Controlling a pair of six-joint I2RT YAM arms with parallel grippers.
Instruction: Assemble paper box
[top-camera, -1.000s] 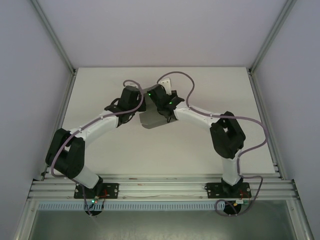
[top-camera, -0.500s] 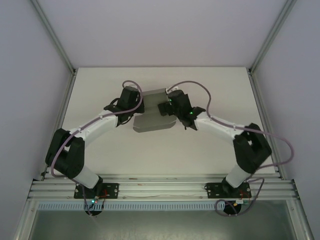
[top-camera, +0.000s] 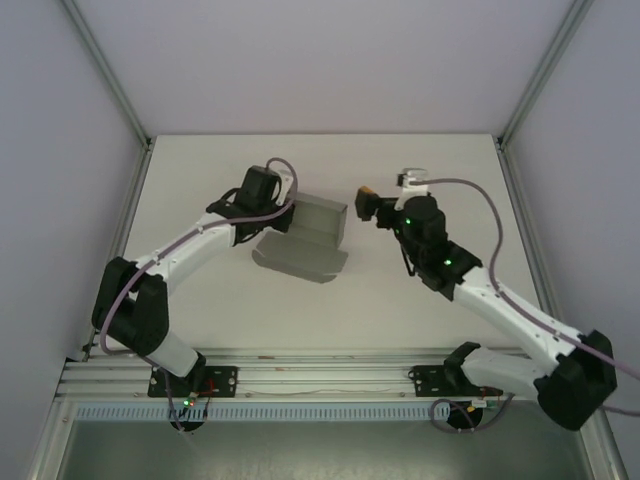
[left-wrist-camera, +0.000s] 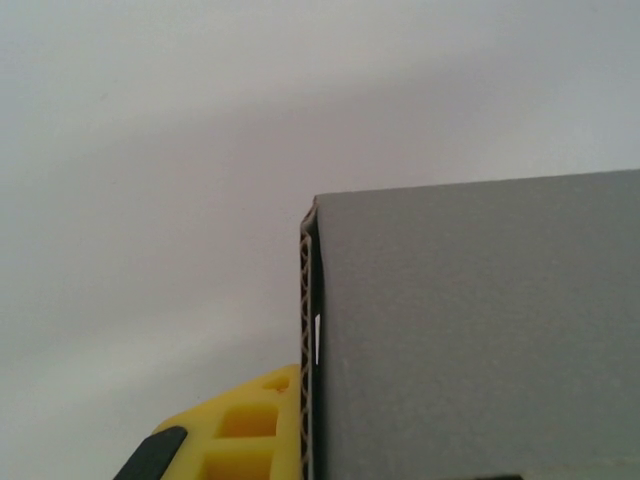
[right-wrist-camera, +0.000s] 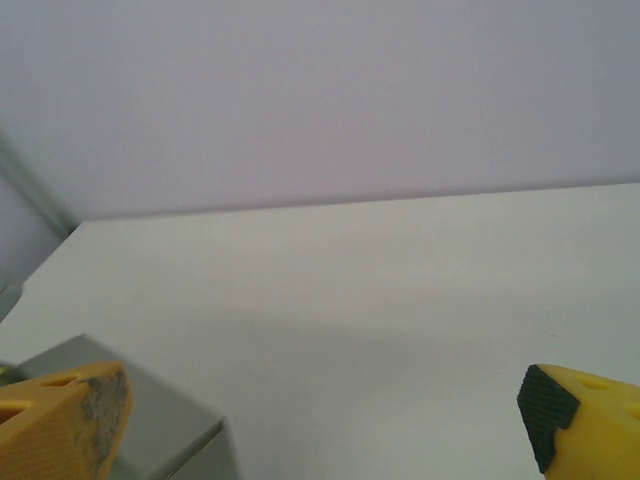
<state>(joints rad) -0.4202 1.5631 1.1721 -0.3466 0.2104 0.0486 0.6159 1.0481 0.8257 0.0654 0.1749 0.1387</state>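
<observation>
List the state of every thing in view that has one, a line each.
Grey thin-card paper box: partly folded, several walls raised, not yet a closed box.
Left gripper: shut on the paper box's edge.
Right gripper: open, holding nothing, apart from the paper box.

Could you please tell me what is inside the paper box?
In the top view, the paper box appears to hold nothing: just bare grey card. Its left end is covered by the left gripper, shut on that edge, so that corner cannot be checked.
</observation>
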